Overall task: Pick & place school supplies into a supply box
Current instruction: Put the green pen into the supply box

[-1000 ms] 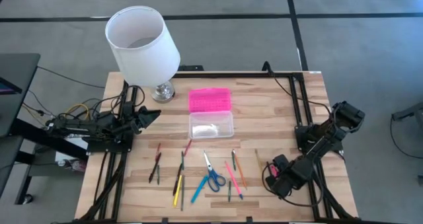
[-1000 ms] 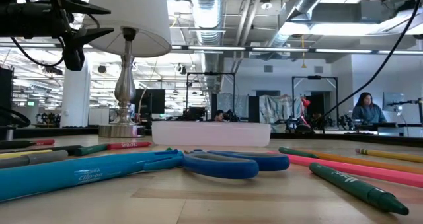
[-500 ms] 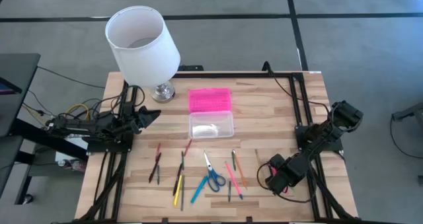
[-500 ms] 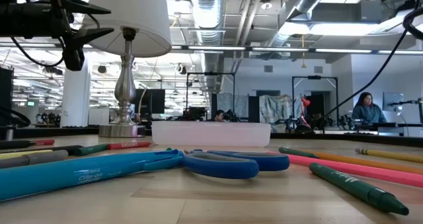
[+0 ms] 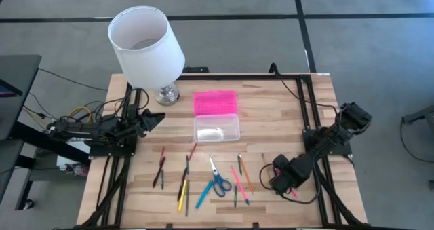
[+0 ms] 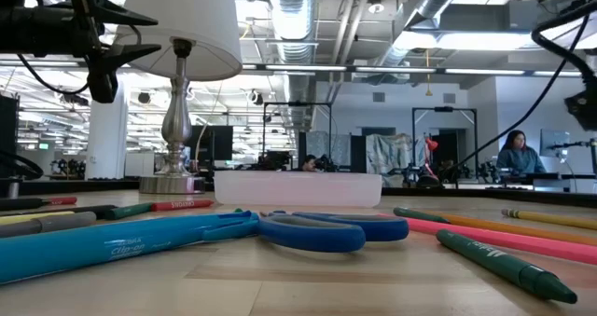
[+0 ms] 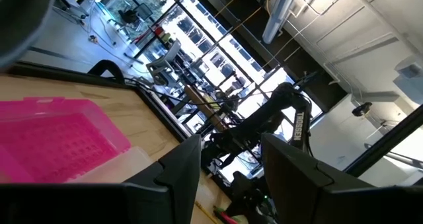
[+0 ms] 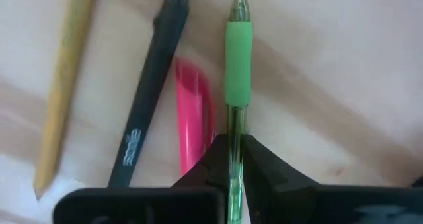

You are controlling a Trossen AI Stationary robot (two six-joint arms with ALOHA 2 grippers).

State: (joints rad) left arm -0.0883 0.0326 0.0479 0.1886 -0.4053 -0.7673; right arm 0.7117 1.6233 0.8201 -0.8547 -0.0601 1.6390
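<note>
Right gripper (image 8: 231,159) shifted inward; fingers (image 8: 264,174) pinch green pen (image 8: 237,59).

Table (image 5: 285,115): pale wood planks, matt. Box (image 5: 217,129): clear plastic; lid (image 5: 215,102) ribbed pink plastic. Lamp base (image 6: 173,130): shiny metal.

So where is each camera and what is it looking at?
High view: above the table, looking down at a slant; both arms show, right hand by the pens.
Low view: at tabletop height, looking across the scissors into the room.
Left wrist view: on the left arm, past its open fingers toward the pink lid.
Right wrist view: looking down, fingers shut on a green pen.
High and low both show the scissors.
</note>
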